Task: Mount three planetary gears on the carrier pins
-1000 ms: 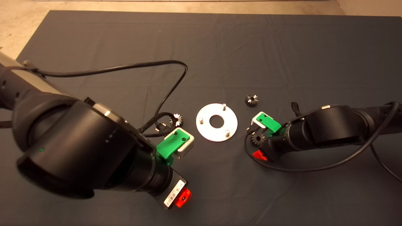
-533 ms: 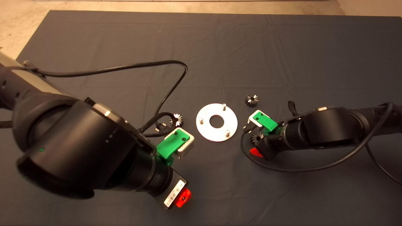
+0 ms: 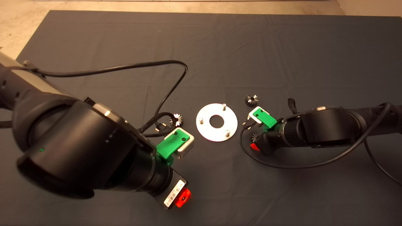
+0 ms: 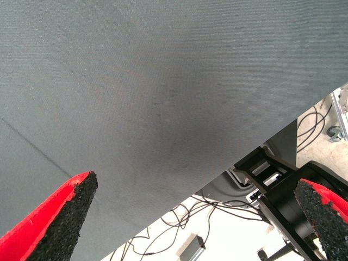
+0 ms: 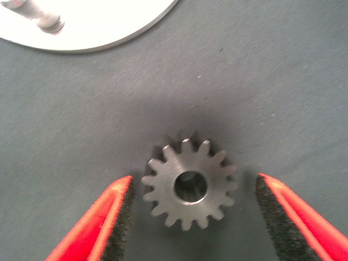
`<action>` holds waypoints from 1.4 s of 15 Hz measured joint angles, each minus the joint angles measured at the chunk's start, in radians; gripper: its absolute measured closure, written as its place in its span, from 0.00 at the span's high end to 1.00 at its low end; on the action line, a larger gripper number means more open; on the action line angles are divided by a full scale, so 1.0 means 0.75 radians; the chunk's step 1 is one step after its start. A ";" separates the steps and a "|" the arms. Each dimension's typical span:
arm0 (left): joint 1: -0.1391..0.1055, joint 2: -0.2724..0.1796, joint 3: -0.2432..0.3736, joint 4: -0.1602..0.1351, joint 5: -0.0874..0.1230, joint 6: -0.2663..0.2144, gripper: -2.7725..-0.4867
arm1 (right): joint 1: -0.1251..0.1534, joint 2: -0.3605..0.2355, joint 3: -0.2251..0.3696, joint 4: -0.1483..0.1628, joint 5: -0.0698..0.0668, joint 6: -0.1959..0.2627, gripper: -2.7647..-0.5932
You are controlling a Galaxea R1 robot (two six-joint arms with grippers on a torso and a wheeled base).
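From overhead, a dark mat [image 3: 282, 47] covers the counter. A silver disc [image 3: 216, 122] lies flat at its middle, carrying three upright carrier pins [image 3: 224, 106], all bare. Three planetary gears lie loose around it: one gear [image 3: 177, 119] just left of the disc, beside a black cable [image 3: 125, 67]; a second gear [image 3: 251, 99] off the disc's upper right; a third gear [image 3: 255, 136] at the lower right, mostly hidden beneath my right tool [image 3: 257, 138]. My left tool [image 3: 182, 197] waits near the lower left, well clear of the parts.

From my left wrist, the left tool [image 4: 196, 217] stands wide apart and empty over bare mat, with floor and wires beyond the mat's edge.

From my right wrist, the right tool [image 5: 193, 217] is about half open and closing, one black pad on either side of the third gear [image 5: 190, 185], which lies flat with its centre hole up. The near pad sits almost against the teeth; the far pad has a clear gap. The disc's edge [image 5: 109, 32] and one pin [image 5: 46, 19] show just beyond.

I judge the risk to be an uneven close: the nearer pad could push the gear sideways, or the pads could land on tooth tips and let it tilt or spring free.
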 joint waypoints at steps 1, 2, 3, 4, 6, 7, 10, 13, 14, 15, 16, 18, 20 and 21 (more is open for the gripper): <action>0.000 0.000 0.000 0.000 0.000 0.000 0.94 | 0.000 -0.001 -0.003 -0.003 0.000 0.000 0.45; 0.000 0.000 0.000 0.000 0.000 0.000 0.94 | -0.001 -0.001 -0.003 -0.003 0.000 0.000 0.44; 0.000 0.000 0.000 0.000 0.000 0.000 0.94 | -0.001 -0.001 -0.004 -0.003 0.000 0.000 0.40; 0.000 0.000 0.000 0.000 0.000 0.000 0.94 | -0.002 -0.001 -0.004 -0.003 0.001 0.000 0.36; 0.000 0.000 0.000 0.000 0.000 0.000 0.94 | -0.015 -0.001 -0.006 -0.007 0.000 0.000 0.35; 0.000 0.000 0.000 0.000 0.000 0.000 0.94 | -0.022 -0.001 -0.007 -0.009 0.001 0.000 0.31; 0.000 0.000 0.000 0.000 0.000 0.000 0.94 | -0.028 -0.001 -0.008 -0.010 0.000 0.000 0.30; 0.000 0.000 0.000 0.000 0.000 0.000 0.94 | -0.031 -0.001 -0.008 -0.011 0.001 0.000 0.24; 0.000 0.000 0.000 0.000 0.000 0.000 0.94 | -0.033 -0.001 -0.008 -0.011 0.000 0.000 0.24; 0.000 0.000 0.000 0.000 0.000 0.000 0.94 | -0.033 -0.001 -0.008 -0.012 0.000 0.000 0.24; 0.000 0.000 0.000 0.000 0.000 0.000 0.94 | -0.033 -0.001 -0.008 -0.012 0.000 0.000 0.24; 0.000 0.000 0.000 0.000 0.000 0.000 0.94 | -0.033 -0.001 -0.008 -0.013 0.000 0.000 0.24; 0.000 0.000 0.000 0.000 0.000 0.000 0.94 | -0.034 -0.001 -0.008 -0.017 0.000 0.000 0.24; 0.000 0.000 0.000 0.000 0.000 0.000 0.94 | -0.034 -0.001 -0.008 -0.017 0.000 0.000 0.22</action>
